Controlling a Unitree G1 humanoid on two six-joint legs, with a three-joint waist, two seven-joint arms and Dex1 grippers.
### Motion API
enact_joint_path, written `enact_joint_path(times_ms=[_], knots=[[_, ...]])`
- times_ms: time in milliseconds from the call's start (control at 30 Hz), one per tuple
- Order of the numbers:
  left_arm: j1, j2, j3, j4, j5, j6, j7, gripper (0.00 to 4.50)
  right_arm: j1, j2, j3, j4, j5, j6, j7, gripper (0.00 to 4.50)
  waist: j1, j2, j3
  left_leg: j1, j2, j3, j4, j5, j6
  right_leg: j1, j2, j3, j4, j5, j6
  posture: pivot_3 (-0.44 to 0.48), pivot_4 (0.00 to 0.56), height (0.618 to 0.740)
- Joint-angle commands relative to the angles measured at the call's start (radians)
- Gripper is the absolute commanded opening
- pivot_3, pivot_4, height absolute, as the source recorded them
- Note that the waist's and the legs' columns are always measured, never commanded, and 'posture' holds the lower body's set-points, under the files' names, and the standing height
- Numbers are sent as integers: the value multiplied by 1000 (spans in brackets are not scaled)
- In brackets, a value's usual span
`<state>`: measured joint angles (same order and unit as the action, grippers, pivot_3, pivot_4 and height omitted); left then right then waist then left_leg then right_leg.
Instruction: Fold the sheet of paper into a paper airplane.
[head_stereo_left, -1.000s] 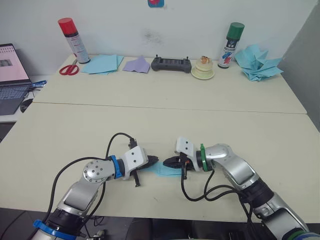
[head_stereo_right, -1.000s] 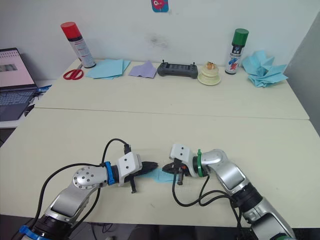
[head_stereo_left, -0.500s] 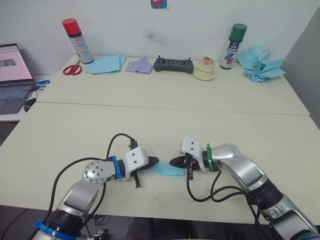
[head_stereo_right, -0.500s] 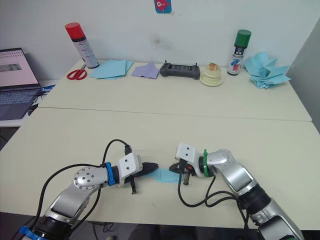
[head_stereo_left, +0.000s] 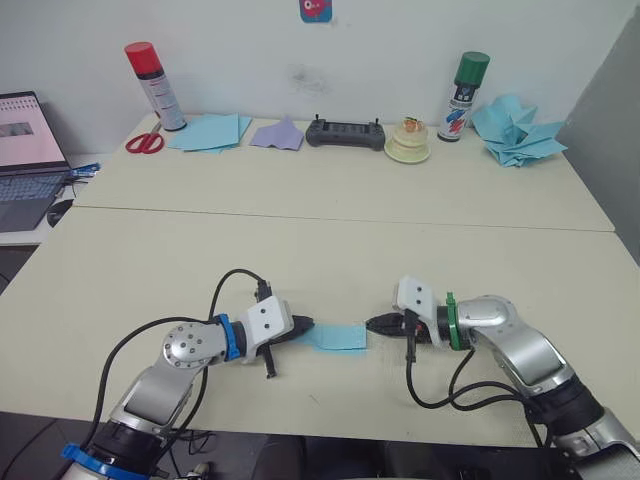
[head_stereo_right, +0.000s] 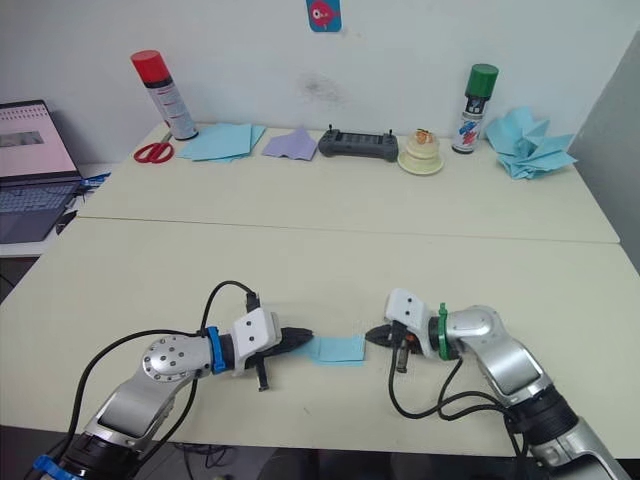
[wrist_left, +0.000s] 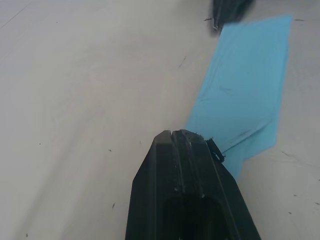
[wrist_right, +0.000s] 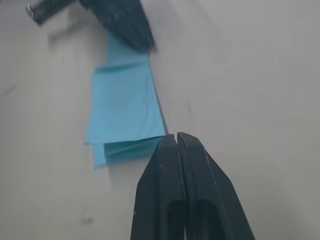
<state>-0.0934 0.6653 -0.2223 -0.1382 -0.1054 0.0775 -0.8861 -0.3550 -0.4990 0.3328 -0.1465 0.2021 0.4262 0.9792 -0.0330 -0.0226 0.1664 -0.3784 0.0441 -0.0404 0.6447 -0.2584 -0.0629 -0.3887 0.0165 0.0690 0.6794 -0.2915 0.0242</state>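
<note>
Since a second ago our right tool (head_stereo_left: 374, 323), fingers pressed together, has backed off the sheet of paper (head_stereo_left: 333, 337), now just beside its edge. Our left tool (head_stereo_left: 303, 325), also closed, pins the other end. Mid-fold, we judge; next needs regripping a flap.

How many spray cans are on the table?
2. The red-capped spray can stands at the far left of the table, beside the scissors. The green-capped spray can stands at the far right, between the tape rolls and the heap of blue paper darts.
</note>
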Motion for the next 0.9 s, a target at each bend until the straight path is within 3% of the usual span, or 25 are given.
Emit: enact_joint_path(times_ms=[33,367,633,900], knots=[[18,9,-27,38,34,17,-18,0,-29,23,-4,-37,22,4,3,34,1,0,0,0,0,0,0,0,0,0,0,0,0,0,0,0,150,740],[28,19,-6,15,20,28,-18,0,-28,5,138,28,-81,-6,40,34,1,0,0,-1,0,0,0,0,0,0,0,0,-1,0,0,0,150,740],[-12,-28,94,-97,-222,242,-52,0,-36,17,149,79,-111,4,20,34,-2,-1,1,0,1,0,0,0,0,-1,1,-1,0,0,0,0,150,740],[-42,-57,-4,-49,-115,253,-14,0,-33,17,143,73,-109,11,12,34,-1,-1,1,0,1,0,0,0,0,-1,1,0,0,0,0,0,150,740]])
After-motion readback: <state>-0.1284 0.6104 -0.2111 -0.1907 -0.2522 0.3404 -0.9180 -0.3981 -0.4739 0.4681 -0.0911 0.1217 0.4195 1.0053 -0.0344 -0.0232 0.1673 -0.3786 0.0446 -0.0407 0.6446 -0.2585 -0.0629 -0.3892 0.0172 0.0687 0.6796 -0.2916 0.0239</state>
